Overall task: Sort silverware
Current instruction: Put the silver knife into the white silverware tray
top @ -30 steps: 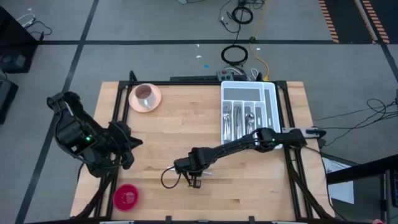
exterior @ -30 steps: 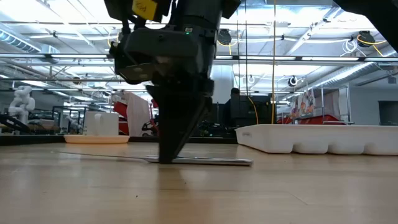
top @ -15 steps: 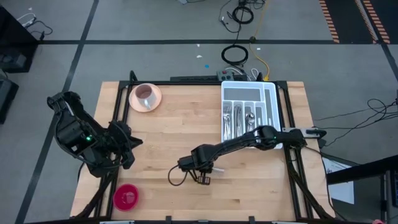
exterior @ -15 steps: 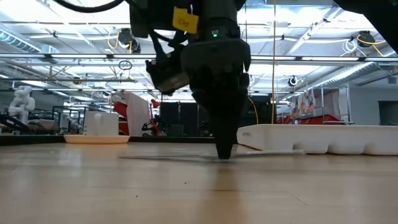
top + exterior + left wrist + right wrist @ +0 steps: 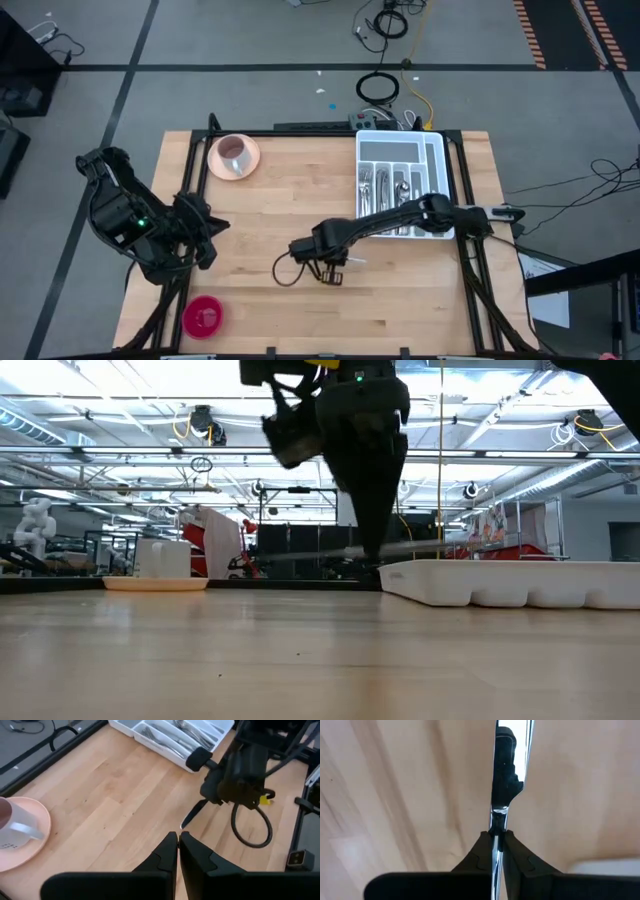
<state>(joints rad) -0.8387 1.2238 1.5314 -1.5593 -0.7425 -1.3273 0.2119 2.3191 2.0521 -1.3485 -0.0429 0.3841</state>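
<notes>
My right gripper [image 5: 328, 272] hangs over the middle of the table, shut on a shiny table knife [image 5: 430, 546] that floats level above the wood. The left wrist view shows one end of the knife [image 5: 192, 814] sticking out below that gripper. More silverware [image 5: 385, 190] lies in the compartments of the white tray [image 5: 437, 150] at the far right. My left gripper [image 5: 178, 840] waits shut and empty at the table's left edge. My right gripper pinches the knife near its middle, where the wide blade narrows [image 5: 496, 820], between its two fingers. The fingers [image 5: 370, 510] come from above, pointing down, and lie across the knife. The knife hangs level, clear of the table, and sticks out on both sides of the fingers.
A white cup on its pink saucer [image 5: 233, 155] stands at the far left corner. A red round thing [image 5: 203, 316] lies near the front left corner. A black cable loops [image 5: 290, 268] beside my right gripper. Bare wood lies between the gripper and the tray.
My right gripper has risen and gone toward the table's right edge, closer to the tray. The knife, which lay flat on the wood, is now lifted clear and stays level.
</notes>
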